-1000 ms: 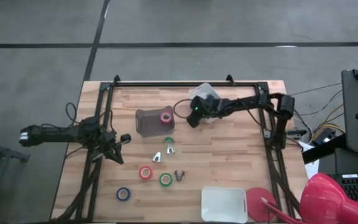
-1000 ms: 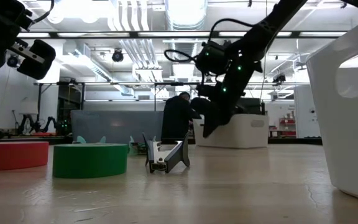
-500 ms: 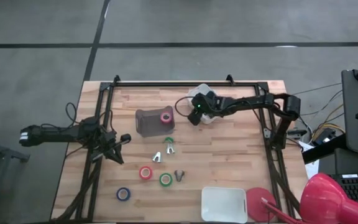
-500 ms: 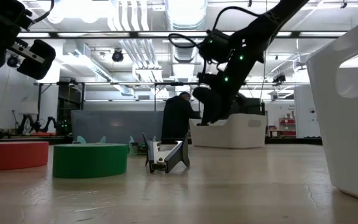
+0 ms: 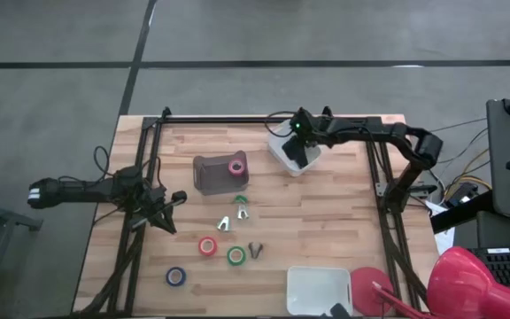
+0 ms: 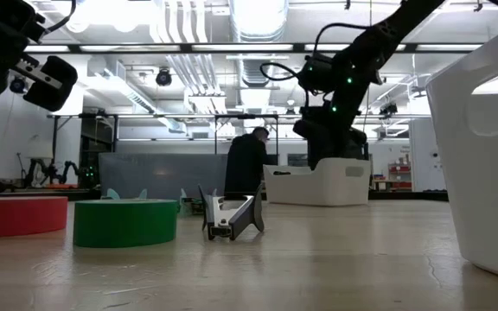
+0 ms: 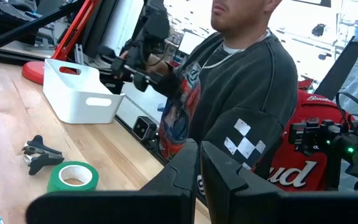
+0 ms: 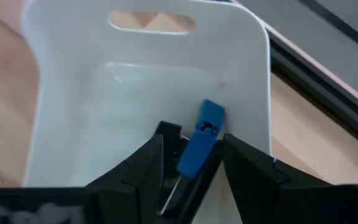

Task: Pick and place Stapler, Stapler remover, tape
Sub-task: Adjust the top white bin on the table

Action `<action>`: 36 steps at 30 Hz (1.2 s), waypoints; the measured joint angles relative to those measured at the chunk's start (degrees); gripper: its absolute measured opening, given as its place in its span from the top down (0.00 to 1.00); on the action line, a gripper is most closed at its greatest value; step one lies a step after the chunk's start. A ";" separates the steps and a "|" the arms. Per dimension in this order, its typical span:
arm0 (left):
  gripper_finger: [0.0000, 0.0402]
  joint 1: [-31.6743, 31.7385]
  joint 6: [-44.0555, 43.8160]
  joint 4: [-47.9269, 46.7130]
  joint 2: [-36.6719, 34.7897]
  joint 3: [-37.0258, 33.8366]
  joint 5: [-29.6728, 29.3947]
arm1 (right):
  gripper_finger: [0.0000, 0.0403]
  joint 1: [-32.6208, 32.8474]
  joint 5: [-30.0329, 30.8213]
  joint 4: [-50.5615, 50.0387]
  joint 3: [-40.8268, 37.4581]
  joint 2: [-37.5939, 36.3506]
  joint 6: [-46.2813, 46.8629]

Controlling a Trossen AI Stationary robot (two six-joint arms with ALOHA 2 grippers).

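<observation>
the blue stapler (image 8: 199, 138) sits pinched between the right gripper's (image 8: 191, 163) fingers, over the inside of the white bin (image 8: 73, 112) at the far side of the table (image 5: 343, 230); in the high view the right gripper (image 5: 296, 149) hangs over that bin (image 5: 283, 159), and in the low view it (image 6: 322, 142) is just above the bin's rim (image 6: 318, 184); a pink tape (image 5: 235, 167) lies in a grey bin (image 5: 212, 174) near the table's middle; a green-handled remover (image 5: 240, 206) and a grey remover (image 5: 225, 221) lie just nearer, close together; the red tape (image 5: 207, 245) and green tape (image 5: 235, 255) lie side by side, a small dark remover (image 5: 255, 250) just beside the green one; the blue tape (image 5: 176, 276) is apart, toward the near left corner; a second white bin (image 5: 319, 290) stands at the near edge; the left gripper (image 5: 172, 202) waits over the left side of the table, its fingers (image 7: 185, 168) nearly together with only a thin gap, holding nothing; a person (image 7: 229, 93) in a dark sweatshirt is beyond the table.
</observation>
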 joint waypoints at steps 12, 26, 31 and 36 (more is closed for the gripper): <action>0.94 0.00 0.01 0.03 -0.01 0.01 0.00 | 0.77 -1.77 -3.97 -0.29 0.06 0.76 -1.58; 0.94 0.00 0.00 -0.01 0.00 0.01 -0.02 | 0.65 -3.39 1.26 -2.86 1.01 -3.42 -1.10; 0.94 0.00 0.00 -0.12 0.01 0.01 -0.02 | 0.55 -4.47 0.14 -3.40 0.87 -0.65 -1.19; 0.94 0.00 0.00 -0.28 -0.01 0.00 -0.02 | 0.54 -4.50 0.36 -3.09 0.87 0.65 -1.34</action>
